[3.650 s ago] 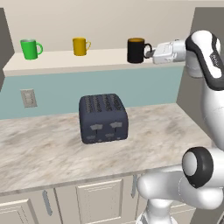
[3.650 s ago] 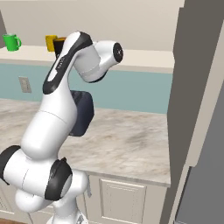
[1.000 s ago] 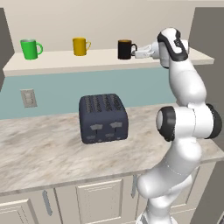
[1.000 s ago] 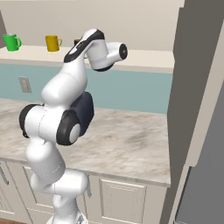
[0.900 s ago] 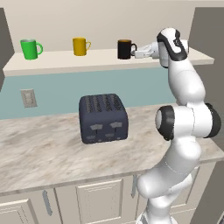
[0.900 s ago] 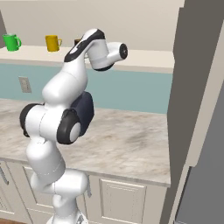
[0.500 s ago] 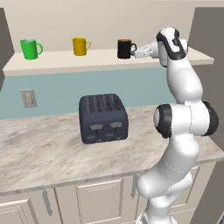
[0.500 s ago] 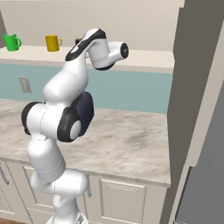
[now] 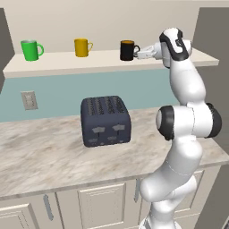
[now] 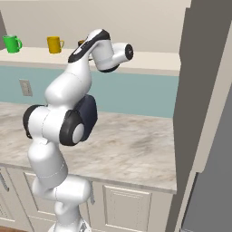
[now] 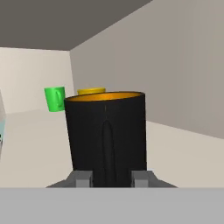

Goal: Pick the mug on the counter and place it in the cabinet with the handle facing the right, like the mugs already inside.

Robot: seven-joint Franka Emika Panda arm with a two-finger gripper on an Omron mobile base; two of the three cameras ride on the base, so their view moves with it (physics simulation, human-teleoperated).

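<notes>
The mug (image 9: pixel 127 50) is standing upright on the cabinet (image 9: pixel 89 62) shelf, right of the yellow mug (image 9: pixel 82 47), handle (image 11: pixel 107 148) pointing right at the gripper (image 9: pixel 139 53). Its fingers (image 11: pixel 81 178) are flanking that loop, seemingly loosening. Black outside, orange inside; probably rigid, light, glossy, so the handle is looking safest.

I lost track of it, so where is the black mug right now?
In the left base view, the black mug stands on the cabinet shelf, to the right of the yellow mug, with the end effector at its handle side.
</notes>
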